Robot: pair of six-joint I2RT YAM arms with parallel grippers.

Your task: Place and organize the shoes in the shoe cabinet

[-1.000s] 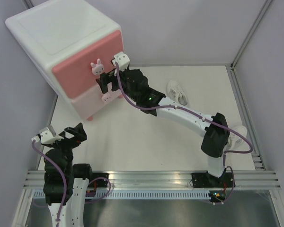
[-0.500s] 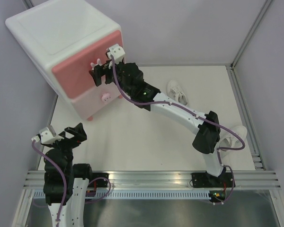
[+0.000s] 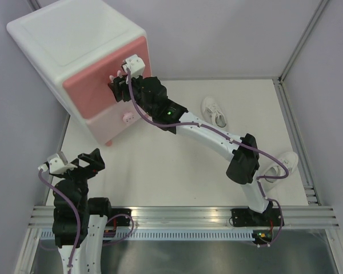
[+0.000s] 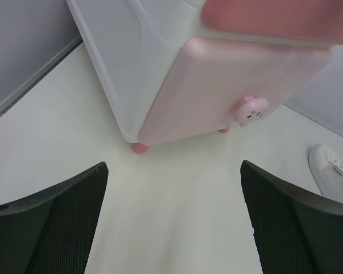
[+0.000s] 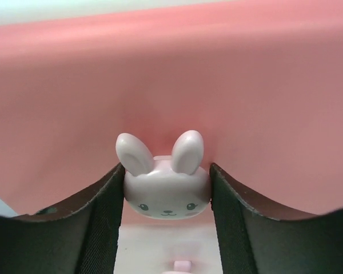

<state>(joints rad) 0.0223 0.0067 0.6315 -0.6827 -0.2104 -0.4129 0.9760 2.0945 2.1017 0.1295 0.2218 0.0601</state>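
Pale, bare walls [image 3: 228, 34] close round a white table [image 3: 160, 165], with a metal rail [image 3: 177, 216] along its near edge where both arms are bolted. Nearest of all, the left hand [image 4: 172, 171] hangs low over the table's near left corner with its fingers spread wide and nothing between them. It seems to be parked out of the way while the other arm works. Ahead of it and a little to its right stands the shoe cabinet [image 3: 74, 45], turned at an angle. Its pale lower drawer [image 4: 217, 85] looks shut, and that drawer's knob [image 4: 250, 111] is untouched. Two white shoes lie out on the table. One sneaker [image 3: 214, 111] is off to the right of the right hand and nearer the bases. A second sneaker [image 3: 284, 164] lies nearer again, far to that hand's right and partly hidden by the right arm. Any other shoes are out of view. Farthest out, the right hand [image 3: 120, 84] has reached the darker pink upper drawer [image 5: 228, 85]. Its pads [image 5: 106, 205] sit against both sides of the bunny knob [image 5: 166, 191], clamped on it. That grip is most likely for pulling the drawer open, since no shoe can go in until it is. From above, the drawer front looks flush with the cabinet.
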